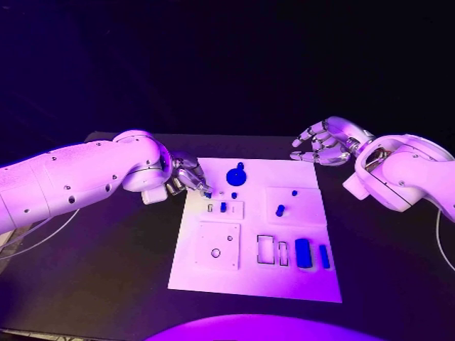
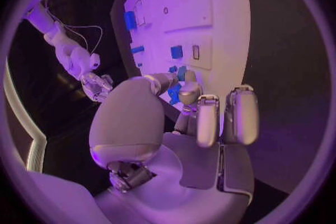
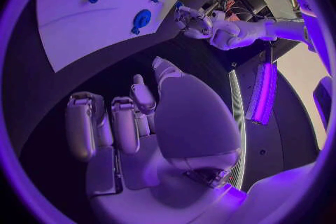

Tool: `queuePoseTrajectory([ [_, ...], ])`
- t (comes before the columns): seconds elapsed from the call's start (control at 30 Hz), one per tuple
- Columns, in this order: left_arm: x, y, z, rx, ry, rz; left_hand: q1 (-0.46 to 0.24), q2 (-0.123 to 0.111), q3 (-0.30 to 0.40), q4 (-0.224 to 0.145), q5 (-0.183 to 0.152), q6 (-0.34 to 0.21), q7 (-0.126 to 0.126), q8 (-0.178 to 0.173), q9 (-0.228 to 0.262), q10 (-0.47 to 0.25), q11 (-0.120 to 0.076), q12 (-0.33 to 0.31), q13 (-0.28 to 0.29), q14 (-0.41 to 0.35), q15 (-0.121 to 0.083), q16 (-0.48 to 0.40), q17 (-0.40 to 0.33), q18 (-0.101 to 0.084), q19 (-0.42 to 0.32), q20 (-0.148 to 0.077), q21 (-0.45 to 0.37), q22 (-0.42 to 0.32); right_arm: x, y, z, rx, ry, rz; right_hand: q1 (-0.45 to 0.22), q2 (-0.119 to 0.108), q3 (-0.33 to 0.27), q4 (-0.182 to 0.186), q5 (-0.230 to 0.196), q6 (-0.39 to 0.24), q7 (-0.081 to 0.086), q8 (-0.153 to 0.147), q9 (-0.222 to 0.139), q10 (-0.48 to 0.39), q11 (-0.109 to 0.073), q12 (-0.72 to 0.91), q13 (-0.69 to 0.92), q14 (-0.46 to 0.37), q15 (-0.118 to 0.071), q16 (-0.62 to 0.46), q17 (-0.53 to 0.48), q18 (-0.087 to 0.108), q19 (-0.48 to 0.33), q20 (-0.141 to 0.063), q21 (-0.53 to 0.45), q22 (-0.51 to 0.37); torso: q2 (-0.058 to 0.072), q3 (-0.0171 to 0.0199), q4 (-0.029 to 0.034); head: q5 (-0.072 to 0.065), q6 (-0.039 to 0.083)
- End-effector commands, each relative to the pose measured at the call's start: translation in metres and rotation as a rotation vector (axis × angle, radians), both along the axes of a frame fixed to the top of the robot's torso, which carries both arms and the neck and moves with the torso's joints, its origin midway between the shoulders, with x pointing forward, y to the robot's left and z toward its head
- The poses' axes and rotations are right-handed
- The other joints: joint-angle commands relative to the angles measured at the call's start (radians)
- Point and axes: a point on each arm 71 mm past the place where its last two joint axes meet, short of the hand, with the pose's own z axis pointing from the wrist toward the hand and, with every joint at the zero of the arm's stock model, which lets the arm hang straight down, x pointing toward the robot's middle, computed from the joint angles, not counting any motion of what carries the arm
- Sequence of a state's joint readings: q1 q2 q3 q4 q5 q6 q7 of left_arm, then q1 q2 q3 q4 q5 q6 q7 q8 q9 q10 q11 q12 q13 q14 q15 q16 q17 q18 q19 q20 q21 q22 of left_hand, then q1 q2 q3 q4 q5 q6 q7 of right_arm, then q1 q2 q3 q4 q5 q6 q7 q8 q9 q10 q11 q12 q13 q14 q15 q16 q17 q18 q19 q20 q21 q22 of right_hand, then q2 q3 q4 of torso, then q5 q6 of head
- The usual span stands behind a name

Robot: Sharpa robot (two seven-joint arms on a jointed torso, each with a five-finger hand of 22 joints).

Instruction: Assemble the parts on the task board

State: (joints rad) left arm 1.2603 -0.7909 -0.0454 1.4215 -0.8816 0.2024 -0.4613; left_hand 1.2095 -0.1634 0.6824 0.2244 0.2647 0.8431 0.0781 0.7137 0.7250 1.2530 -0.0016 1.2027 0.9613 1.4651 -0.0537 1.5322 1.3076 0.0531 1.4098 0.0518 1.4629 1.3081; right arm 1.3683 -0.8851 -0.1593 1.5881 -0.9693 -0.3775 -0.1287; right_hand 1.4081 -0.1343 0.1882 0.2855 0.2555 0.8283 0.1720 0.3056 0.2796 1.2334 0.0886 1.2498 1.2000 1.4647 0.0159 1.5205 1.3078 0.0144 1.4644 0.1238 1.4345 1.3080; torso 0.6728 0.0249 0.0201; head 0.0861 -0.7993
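Blue parts (image 1: 303, 253) are scattered over the white task board (image 1: 258, 280), dead centre of the black worktop (image 1: 104, 284). Left robot hand (image 1: 188, 175) sits at the board's upper-left corner, fingertips pinching a small blue part (image 2: 174, 93). Right robot hand (image 1: 325, 141) hovers off the upper-right corner, fingers curled loosely apart, holding nothing.
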Motion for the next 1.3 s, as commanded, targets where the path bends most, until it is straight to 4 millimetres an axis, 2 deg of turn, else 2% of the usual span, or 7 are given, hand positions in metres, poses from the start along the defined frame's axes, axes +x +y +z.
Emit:
queuePoseTrajectory([
  [0.03,-0.001,-0.004,0.001,0.035,-0.084,-0.023,-0.01,-0.002,0.186,-0.177,0.009,0.015,-0.005,0.004,0.011,0.014,-0.002,0.006,0.006,0.087,-0.007,0.005,0.2,-0.002,0.01,0.002,0.009,0.05,-0.001,0.001,-0.001,-0.004,0.007,0.015,-0.001,0.003,0.006,0.0,0.003,0.004,-0.002,0.004,-0.002,0.002,-0.003,0.002,0.0,0.08,-0.005,-0.003,0.164,0.016,0.042,-0.009,-0.002,0.208,0.001,-0.0008,-0.0007,0.004,-0.003],
  [0.13,-0.004,-0.006,-0.002,0.03,-0.1,-0.029,-0.022,-0.013,0.203,-0.185,0.017,0.024,-0.009,0.006,0.011,0.027,-0.005,0.015,0.02,0.088,-0.01,0.006,0.202,-0.005,0.02,-0.001,0.016,0.063,-0.001,0.001,-0.001,-0.005,0.008,0.017,-0.001,0.003,0.006,0.0,0.003,0.004,-0.002,0.004,-0.002,0.002,-0.003,0.002,0.0,0.08,-0.005,-0.003,0.164,0.016,0.042,-0.009,-0.002,0.208,0.002,-0.0004,-0.0025,0.007,-0.005],
  [0.3,-0.01,-0.01,-0.007,0.024,-0.125,-0.037,-0.039,-0.026,0.221,-0.193,0.04,0.034,-0.013,0.009,0.012,0.042,-0.009,0.024,0.034,0.088,-0.013,0.006,0.203,-0.006,0.025,-0.005,0.02,0.071,-0.001,0.001,-0.002,-0.005,0.01,0.019,-0.003,0.001,0.008,0.001,0.006,0.004,-0.002,0.005,-0.002,0.002,-0.003,0.002,-0.001,0.08,-0.005,-0.004,0.163,0.016,0.042,-0.009,-0.002,0.208,0.002,0.0011,-0.0013,0.007,-0.008],
  [0.6,-0.017,-0.015,-0.013,0.068,-0.148,-0.086,-0.042,-0.029,0.223,-0.195,0.046,0.037,-0.014,0.01,0.012,0.047,-0.01,0.028,0.04,0.089,-0.014,0.007,0.203,-0.007,0.027,-0.006,0.021,0.073,-0.001,0.001,-0.002,-0.005,0.012,0.021,-0.004,0.001,0.008,0.001,0.006,0.004,-0.002,0.005,-0.002,0.002,-0.003,0.003,0.0,0.08,-0.005,-0.003,0.164,0.016,0.042,-0.009,-0.002,0.208,0.002,0.0005,-0.0026,0.012,-0.013],
  [0.77,-0.02,-0.016,-0.014,0.106,-0.154,-0.112,-0.044,-0.032,0.225,-0.198,0.05,0.039,-0.015,0.01,0.012,0.05,-0.011,0.029,0.042,0.089,-0.015,0.007,0.204,-0.007,0.028,-0.006,0.021,0.075,-0.002,0.001,-0.002,-0.005,0.013,0.022,-0.004,0.001,0.008,0.001,0.006,0.004,-0.002,0.005,-0.002,0.002,-0.003,0.003,0.0,0.08,-0.005,-0.003,0.164,0.016,0.042,-0.009,-0.002,0.208,0.002,0.0005,-0.0014,0.01,-0.016],
  [1.3,-0.023,-0.014,-0.02,0.165,-0.137,-0.136,-0.045,-0.033,0.225,-0.199,0.052,0.04,-0.015,0.011,0.012,0.052,-0.011,0.031,0.046,0.089,-0.016,0.007,0.205,-0.007,0.027,-0.007,0.021,0.075,-0.002,0.001,-0.002,-0.003,0.015,0.024,-0.004,0.001,0.008,0.001,0.006,0.004,-0.002,0.005,-0.002,0.002,-0.003,0.003,0.0,0.08,-0.005,-0.003,0.164,0.016,0.042,-0.009,-0.002,0.208,0.001,-0.0001,-0.0015,0.01,-0.016],
])
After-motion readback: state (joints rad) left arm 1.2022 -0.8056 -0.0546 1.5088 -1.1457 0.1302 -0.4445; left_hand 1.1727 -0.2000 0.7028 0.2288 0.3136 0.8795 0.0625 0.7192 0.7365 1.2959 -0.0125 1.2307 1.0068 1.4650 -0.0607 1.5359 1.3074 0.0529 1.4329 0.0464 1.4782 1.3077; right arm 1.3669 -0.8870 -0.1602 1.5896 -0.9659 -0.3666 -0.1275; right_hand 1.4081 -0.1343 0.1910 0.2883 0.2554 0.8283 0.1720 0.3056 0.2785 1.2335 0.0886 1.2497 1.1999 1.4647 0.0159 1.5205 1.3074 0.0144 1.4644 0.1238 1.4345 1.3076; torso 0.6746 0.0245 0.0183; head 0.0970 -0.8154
